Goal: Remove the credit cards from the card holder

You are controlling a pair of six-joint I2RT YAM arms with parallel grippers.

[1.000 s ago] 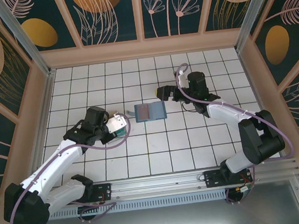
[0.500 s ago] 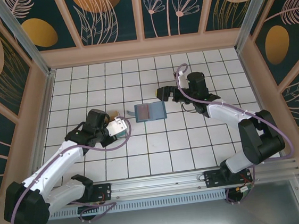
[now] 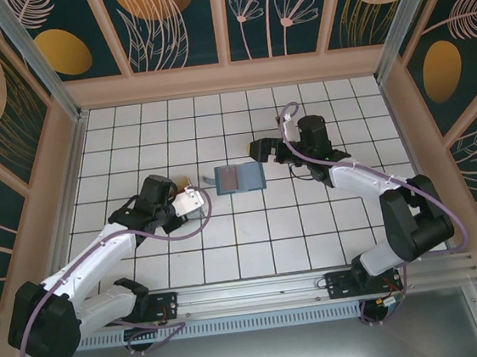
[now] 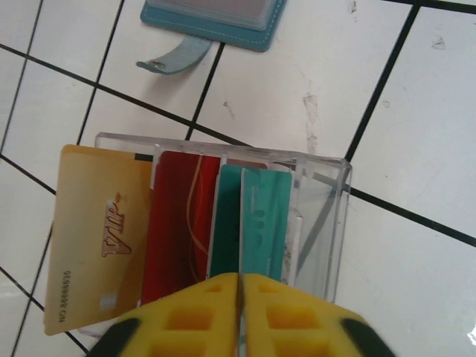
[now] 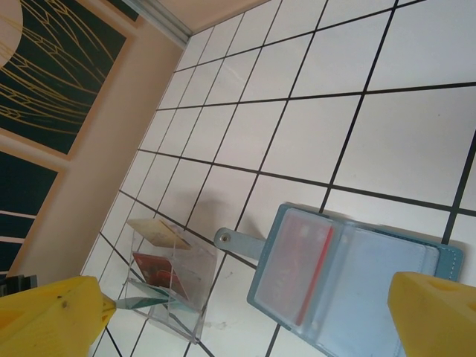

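While the flat, soft teal card holder [image 3: 240, 178] is lying open on the white tiled counter [image 3: 262, 236] between the two arms, a reddish plastic card [image 5: 297, 260] is sitting behind its clear pocket window. The right gripper [image 5: 249, 301] is hanging near it with jaws spread wide. The left gripper [image 4: 239, 297] is poised over the clear plastic tray [image 4: 327, 216], where a yellow-orange card [image 4: 97, 238], a red card [image 4: 178, 223] and a teal card [image 4: 260, 216] are standing. Its jaws are pressed almost together, possibly pinching the teal card's end. The pocketed card is likely light, stiff and slick, so pinching its edge at the pocket mouth is looking best. The soft, light holder is probably going to slide unless pinned by its stitched border.
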